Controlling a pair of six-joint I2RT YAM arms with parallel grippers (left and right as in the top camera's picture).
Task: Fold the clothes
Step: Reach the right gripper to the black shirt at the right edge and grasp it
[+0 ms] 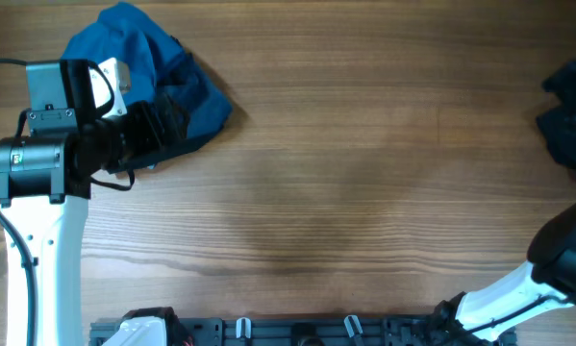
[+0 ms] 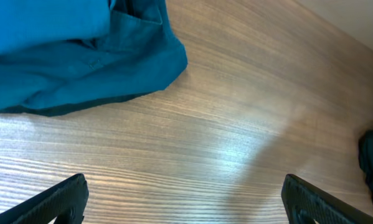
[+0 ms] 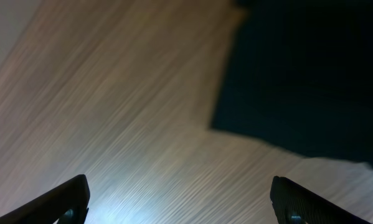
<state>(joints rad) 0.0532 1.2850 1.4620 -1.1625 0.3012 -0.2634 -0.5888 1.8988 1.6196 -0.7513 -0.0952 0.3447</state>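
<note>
Fabric of the black shirt [image 3: 311, 74] fills the upper right of the right wrist view. It lies on the wooden table [image 3: 124, 112], one edge running downward and another running off to the right, so that a corner of the cloth points toward the camera. It is too dark there to make out any detail on it. The right gripper [image 3: 180, 199] hangs over bare wood just short of that corner. Its two fingers sit at the bottom corners of the view, spread wide, with nothing between them and no contact with the cloth. From overhead, the right arm [image 1: 504, 298] rises from the near right corner of the table. A black mass [image 1: 571, 120] with a small green light sits at the right edge of that view, and I cannot tell whether it is arm hardware, cloth or both. Well apart from all this, at the far left of the table, lies a blue bundle [image 1: 138, 48] of garments, bright blue with a darker navy part. The left arm [image 1: 47, 240] reaches up beside it, its wrist overlapping the bundle's lower left side. The left gripper [image 2: 183, 199] is likewise spread wide and holds nothing. It hangs above the wood just beside the bundle's rumpled edge without touching it.
</note>
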